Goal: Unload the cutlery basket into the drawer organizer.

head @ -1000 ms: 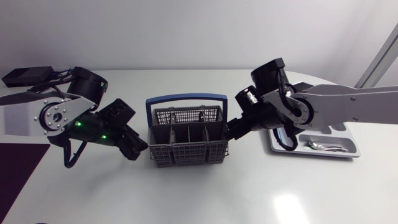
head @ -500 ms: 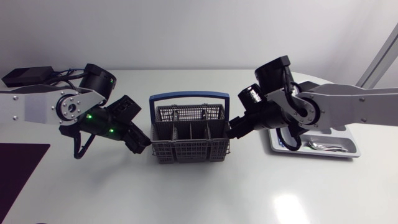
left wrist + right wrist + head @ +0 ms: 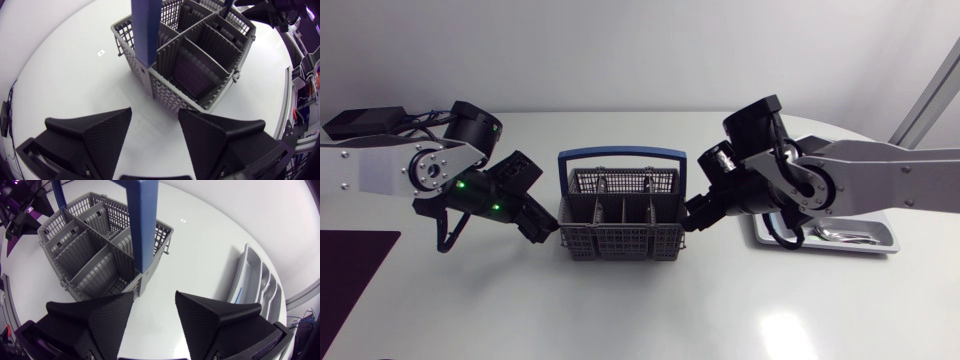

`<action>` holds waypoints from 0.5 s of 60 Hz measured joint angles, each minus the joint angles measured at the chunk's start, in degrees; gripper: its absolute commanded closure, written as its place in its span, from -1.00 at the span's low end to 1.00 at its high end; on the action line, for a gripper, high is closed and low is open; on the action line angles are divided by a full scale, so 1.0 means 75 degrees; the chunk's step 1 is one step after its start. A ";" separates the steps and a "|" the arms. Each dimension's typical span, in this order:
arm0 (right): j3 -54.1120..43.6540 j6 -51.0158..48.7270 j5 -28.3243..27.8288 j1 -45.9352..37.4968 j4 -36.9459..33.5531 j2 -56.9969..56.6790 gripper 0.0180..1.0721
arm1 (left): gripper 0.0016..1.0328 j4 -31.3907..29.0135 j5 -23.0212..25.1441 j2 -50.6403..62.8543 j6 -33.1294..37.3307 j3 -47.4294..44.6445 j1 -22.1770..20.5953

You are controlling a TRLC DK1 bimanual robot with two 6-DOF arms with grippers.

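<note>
The grey cutlery basket point(image 3: 622, 215) with a blue handle point(image 3: 620, 157) stands mid-table between my two arms. I see no cutlery in its compartments in either wrist view. My left gripper point(image 3: 548, 228) is at its left end, open, with the basket's corner point(image 3: 190, 55) a short way ahead of the fingers point(image 3: 100, 135). My right gripper point(image 3: 692, 215) is at the right end, also open, and the basket's end wall point(image 3: 95, 255) sits just at its fingertips point(image 3: 200, 312). The grey drawer organizer point(image 3: 880, 250) lies at the far right behind the right arm, with some cutlery point(image 3: 840, 235) in it.
The organizer's compartments point(image 3: 255, 282) show beside the right gripper. White tabletop point(image 3: 640, 310) spreads in front of the basket and both arms.
My left arm has swung in toward the basket's left end. The right arm has shifted only slightly, and the basket has barely moved.
</note>
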 measured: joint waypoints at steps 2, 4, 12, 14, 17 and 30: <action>-0.0020 0.0003 0.0012 0.0015 -0.0006 0.0000 -0.20 | -0.30 0.0006 0.0000 0.0003 0.0000 0.0000 0.0000; -0.0044 0.0000 0.0029 0.0020 -0.0006 0.0000 -0.20 | -0.31 0.0006 0.0000 0.0003 0.0000 0.0000 0.0006; -0.0114 0.0000 0.0108 0.0035 -0.0009 0.0000 -0.20 | -0.33 0.0009 0.0000 0.0003 0.0000 0.0000 0.0006; -0.0131 0.0000 0.0122 0.0038 -0.0009 0.0000 -0.20 | -0.33 0.0009 0.0003 0.0003 0.0000 0.0000 0.0006; -0.0140 0.0000 0.0143 0.0038 -0.0006 0.0000 -0.20 | -0.33 0.0009 0.0003 0.0003 0.0000 0.0000 0.0006; -0.0297 -0.0055 0.0227 0.0012 -0.0006 -0.0122 -0.47 | -0.56 0.0073 0.0047 0.0003 0.0000 0.0000 0.0087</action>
